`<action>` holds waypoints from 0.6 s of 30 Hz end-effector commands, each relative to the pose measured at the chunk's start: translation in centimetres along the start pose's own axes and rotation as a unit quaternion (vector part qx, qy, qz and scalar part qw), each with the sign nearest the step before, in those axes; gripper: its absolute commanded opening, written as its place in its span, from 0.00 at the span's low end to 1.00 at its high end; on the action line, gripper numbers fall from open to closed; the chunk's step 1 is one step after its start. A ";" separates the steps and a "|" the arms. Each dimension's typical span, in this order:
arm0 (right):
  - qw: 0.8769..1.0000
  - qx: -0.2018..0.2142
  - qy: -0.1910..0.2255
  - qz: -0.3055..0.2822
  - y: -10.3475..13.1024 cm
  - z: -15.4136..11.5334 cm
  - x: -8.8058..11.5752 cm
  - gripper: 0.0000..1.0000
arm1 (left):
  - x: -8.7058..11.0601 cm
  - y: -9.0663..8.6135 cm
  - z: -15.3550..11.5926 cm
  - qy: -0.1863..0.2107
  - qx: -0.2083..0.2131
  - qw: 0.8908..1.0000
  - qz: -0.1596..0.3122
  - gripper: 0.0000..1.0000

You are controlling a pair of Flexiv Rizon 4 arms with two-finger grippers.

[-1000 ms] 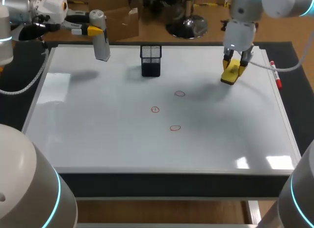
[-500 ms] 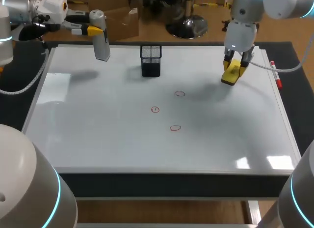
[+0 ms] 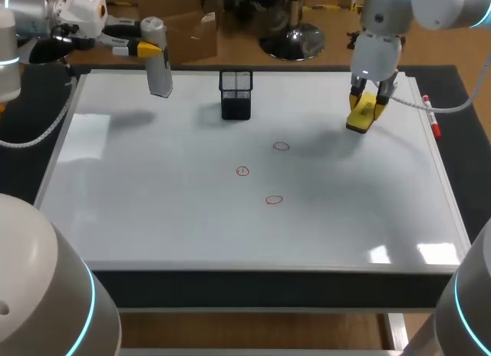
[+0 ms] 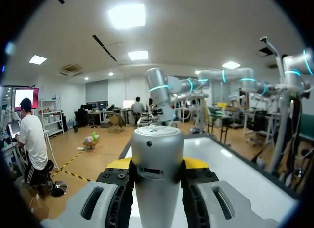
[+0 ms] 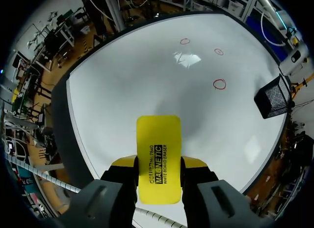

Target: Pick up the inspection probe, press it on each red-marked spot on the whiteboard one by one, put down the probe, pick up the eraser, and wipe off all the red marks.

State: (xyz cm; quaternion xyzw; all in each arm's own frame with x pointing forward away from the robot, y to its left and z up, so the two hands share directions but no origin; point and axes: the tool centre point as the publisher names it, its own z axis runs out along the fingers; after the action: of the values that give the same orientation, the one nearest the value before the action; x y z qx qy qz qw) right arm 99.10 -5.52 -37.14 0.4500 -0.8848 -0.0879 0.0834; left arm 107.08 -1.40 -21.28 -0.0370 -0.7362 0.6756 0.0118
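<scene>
The grey cylindrical inspection probe (image 3: 158,64) hangs over the whiteboard's far left corner, with my left gripper (image 3: 146,47) shut on its upper part; in the left wrist view the probe (image 4: 157,174) fills the space between the yellow fingertips (image 4: 119,164). My right gripper (image 3: 367,103) is shut on the yellow eraser (image 3: 361,113), held just above the board's far right area. In the right wrist view the eraser (image 5: 158,156) sticks out from the gripper (image 5: 158,164). Three red circle marks (image 3: 281,146) (image 3: 242,171) (image 3: 274,199) lie mid-board, and show ahead of the eraser as red marks (image 5: 219,84).
A black mesh pen cup (image 3: 235,94) stands at the back middle of the whiteboard (image 3: 153,218). A red marker (image 3: 432,120) lies along the board's right edge. A grey cable runs from the right arm past the marker.
</scene>
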 end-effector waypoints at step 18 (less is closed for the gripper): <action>1.000 0.001 0.001 -0.001 0.0 -0.1 0.1 0.00 | 9.8 -2.0 6.6 -0.036 0.007 0.999 -0.003 0.00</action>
State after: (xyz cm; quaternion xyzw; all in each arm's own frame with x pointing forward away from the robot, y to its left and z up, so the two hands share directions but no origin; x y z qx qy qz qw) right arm 99.09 -5.52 -37.14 0.4499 -0.8849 -0.0878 0.0832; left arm 98.84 -6.86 -20.45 -0.0661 -0.7289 0.6796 0.0494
